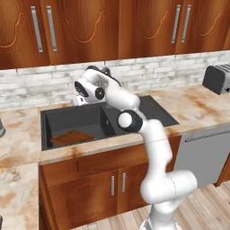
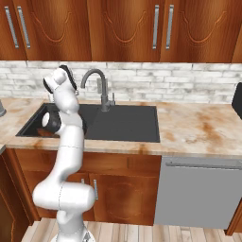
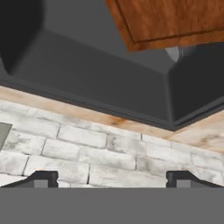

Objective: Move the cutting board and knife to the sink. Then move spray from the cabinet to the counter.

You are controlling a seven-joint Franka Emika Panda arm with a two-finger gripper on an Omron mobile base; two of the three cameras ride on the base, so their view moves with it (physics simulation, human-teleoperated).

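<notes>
- Cutting board [image 1: 72, 137]: dark brown wood, lying flat on the floor of the sink's left part, near the front wall; its grooved corner [image 3: 175, 22] shows in the hand view, partly over the knife's pointed grey blade.
- Sink [image 1: 157, 112]: wide dark grey basin set into the counter; bare basin floor lies to the right of the board.
- Counter [image 2: 198, 127]: beige stone with rusty blotches; a narrow strip runs behind the basin, a broad run to its right.
- Gripper [image 3: 112, 179]: above the sink's back edge, fingertips [image 3: 41, 178] spread wide apart, holding nothing, touching nothing.
- Faucet [image 2: 97, 82]: grey gooseneck at the rear rim.
- Brick backsplash [image 2: 165, 82]: behind the counter.
- Wall cabinets [image 1: 90, 27]: doors closed.
</notes>
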